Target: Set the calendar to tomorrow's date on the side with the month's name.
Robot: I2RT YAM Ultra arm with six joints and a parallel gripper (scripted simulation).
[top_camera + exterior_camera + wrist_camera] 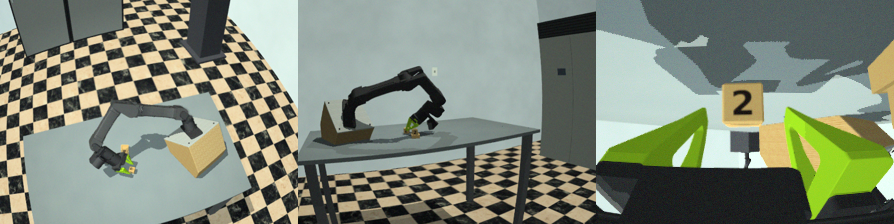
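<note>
A small wooden cube with a black 2 (743, 104) stands on the grey table, the digit upside down and facing the wrist camera. It also shows in the top view (132, 169) and the exterior view (415, 133). My gripper (746, 114) is open, low over the table. Its green fingers stand wide on either side of the cube and do not touch it. A second tan wooden piece (124, 148) stands just behind the fingers. It shows at the right edge of the wrist view (884, 70), above a flat tan surface (825, 137). I cannot tell tray from cube there.
The arm's base sits on a large tilted wooden block (197, 145) at the right of the table. The table edges lie well away from the cube. Grey cabinets (66, 20) and a dark pillar (207, 29) stand on the checkered floor beyond.
</note>
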